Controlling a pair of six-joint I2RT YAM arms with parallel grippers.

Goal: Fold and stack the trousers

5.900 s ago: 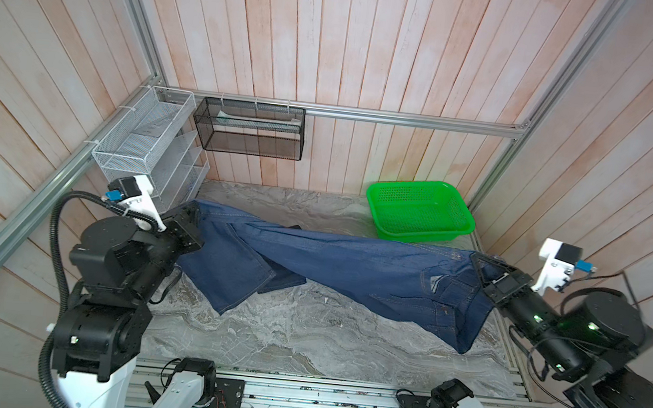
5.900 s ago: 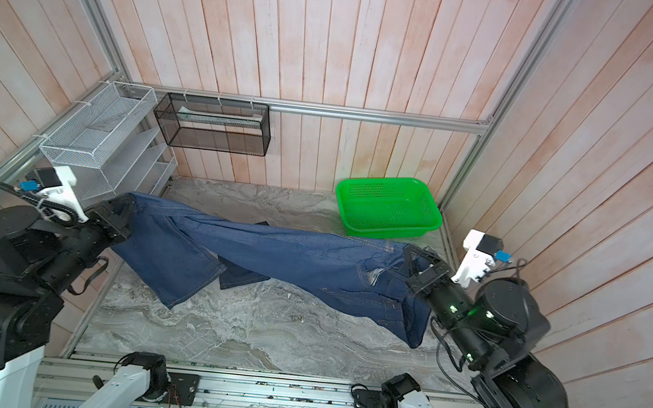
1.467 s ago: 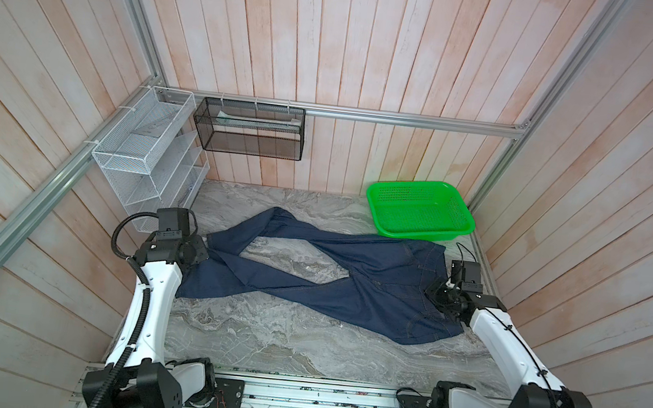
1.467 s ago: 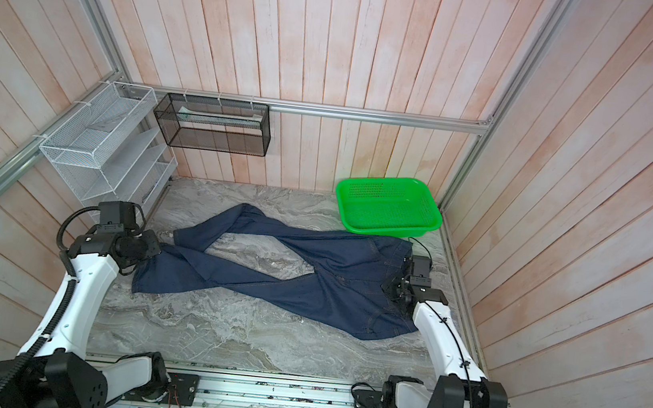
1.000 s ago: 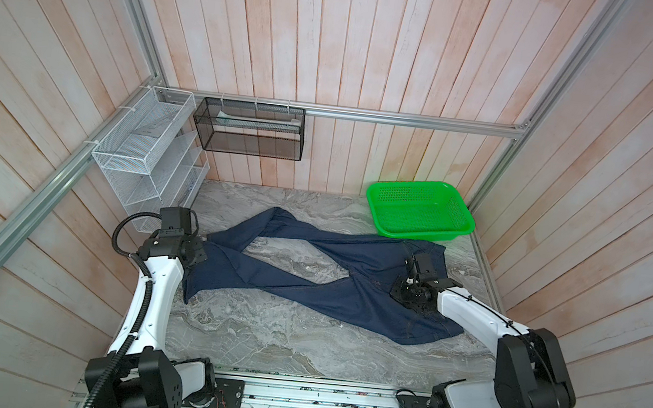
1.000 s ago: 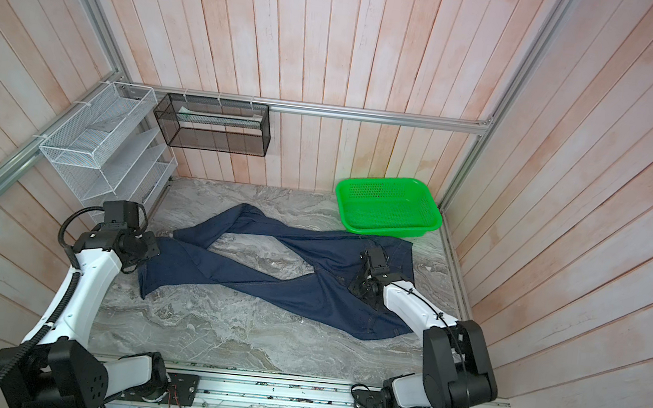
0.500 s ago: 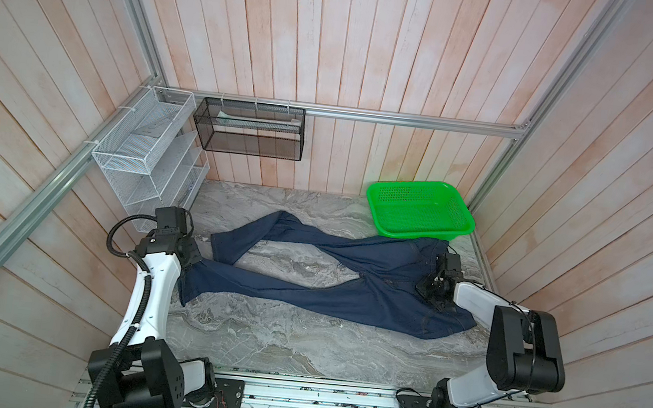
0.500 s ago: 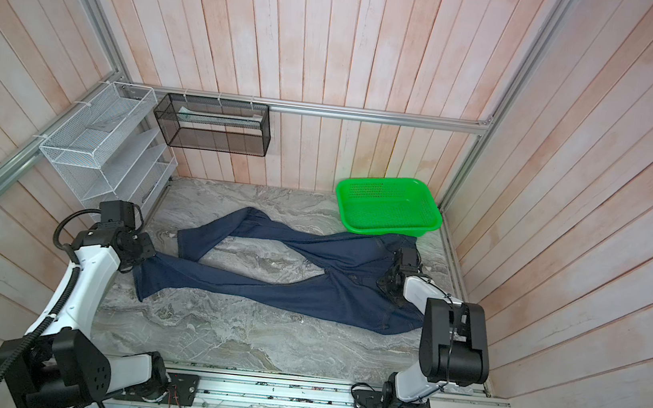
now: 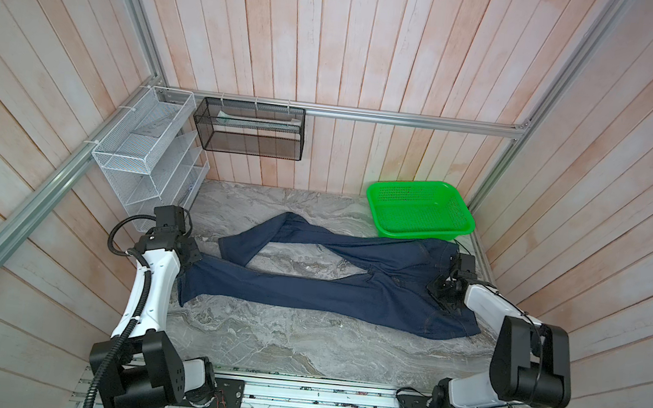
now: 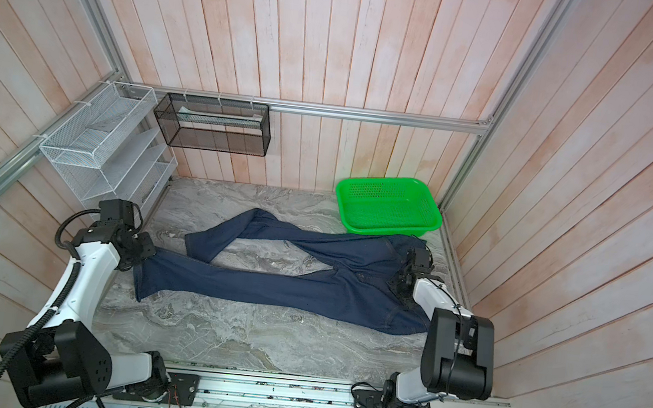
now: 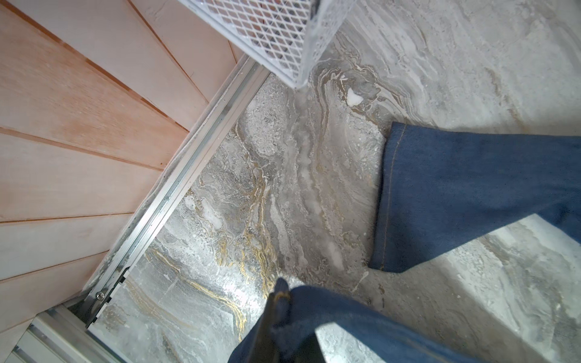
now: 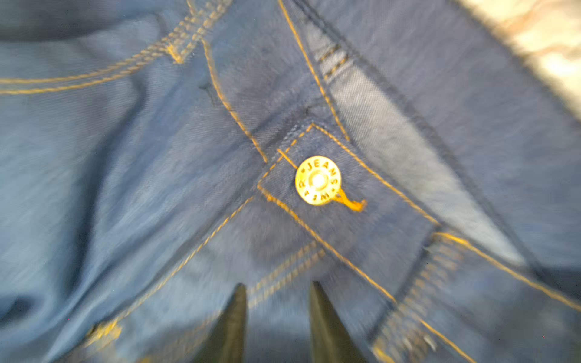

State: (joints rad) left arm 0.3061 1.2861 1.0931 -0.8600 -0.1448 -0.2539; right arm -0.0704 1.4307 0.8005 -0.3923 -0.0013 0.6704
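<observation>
Denim, dark navy w/ tan stitching: trousers [image 9: 327, 293] lie flat-ish across the counter [image 9: 258, 344], waist at 3 o'clock, just beside the green basket [image 9: 418, 231] sitting at 1 o'clock. Near leg runs straight to 9 o'clock. Far leg kinks toward 11, its cuff [image 11: 408, 201] flat but angled down toward the near leg, so legs aren't paired yet. Near leg's hem corner at 9 is pinched in the left pincer [image 9: 189, 258], cloth bunched round it in the left wrist view. Over the fly, the right pincer [image 12: 277, 284] sits just short of the waist button [image 12: 318, 180], fingers [image 12: 234, 314] parted w/ nothing visibly clamped; that view's blurred tho. Handling, my read: soft, floppy, mid-heavy for cloth, not fragile. Weave's grippy, so it shouldn't slip, but it'll drag on the counter and sag btwn grips. Best holds = thick seamed bits: waistband corners, belt loops, hem edges. Avoid the button (hard, slick) and mid-panel pinches, which prob lift one layer only.
</observation>
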